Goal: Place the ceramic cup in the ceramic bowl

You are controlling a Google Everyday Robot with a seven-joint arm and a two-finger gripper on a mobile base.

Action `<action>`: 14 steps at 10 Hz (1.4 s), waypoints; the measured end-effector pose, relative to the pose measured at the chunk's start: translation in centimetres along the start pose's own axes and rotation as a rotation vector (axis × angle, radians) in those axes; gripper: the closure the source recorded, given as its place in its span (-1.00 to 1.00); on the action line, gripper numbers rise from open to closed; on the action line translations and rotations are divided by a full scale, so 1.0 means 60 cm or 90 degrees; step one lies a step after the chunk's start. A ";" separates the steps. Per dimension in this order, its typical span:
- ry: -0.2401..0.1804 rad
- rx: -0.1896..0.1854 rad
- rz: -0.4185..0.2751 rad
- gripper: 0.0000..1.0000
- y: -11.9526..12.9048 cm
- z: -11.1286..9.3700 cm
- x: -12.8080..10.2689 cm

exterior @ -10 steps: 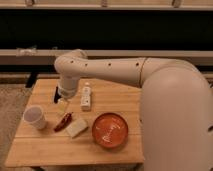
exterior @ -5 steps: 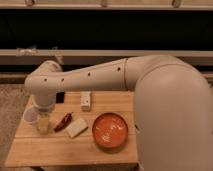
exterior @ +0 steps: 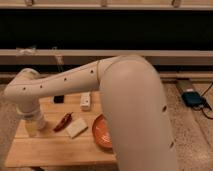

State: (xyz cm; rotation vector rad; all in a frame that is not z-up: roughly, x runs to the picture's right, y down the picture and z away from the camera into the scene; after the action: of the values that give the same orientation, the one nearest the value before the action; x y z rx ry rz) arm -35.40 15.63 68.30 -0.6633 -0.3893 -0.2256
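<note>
The orange-red ceramic bowl (exterior: 101,133) sits on the wooden table (exterior: 55,150) right of the middle, its right part hidden behind my arm. My arm reaches across to the table's left end, and my gripper (exterior: 32,125) hangs there, well above the table surface. The white ceramic cup stands on the table under the gripper, partly hidden by it.
A red chili pepper (exterior: 63,121) and a flat white block (exterior: 76,128) lie between the gripper and the bowl. A small white upright object (exterior: 86,101) and a small black object (exterior: 59,99) sit at the table's back edge. Carpet surrounds the table.
My arm has swung left from the middle of the table to its left end, over the spot where the cup stands. My arm now covers part of the bowl.
</note>
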 end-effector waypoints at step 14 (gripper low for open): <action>0.060 -0.002 0.071 1.00 -0.039 0.051 0.043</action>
State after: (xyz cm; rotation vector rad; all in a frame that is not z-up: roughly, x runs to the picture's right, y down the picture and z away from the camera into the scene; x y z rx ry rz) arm -34.69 15.56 72.87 -0.6719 -0.2613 -0.1511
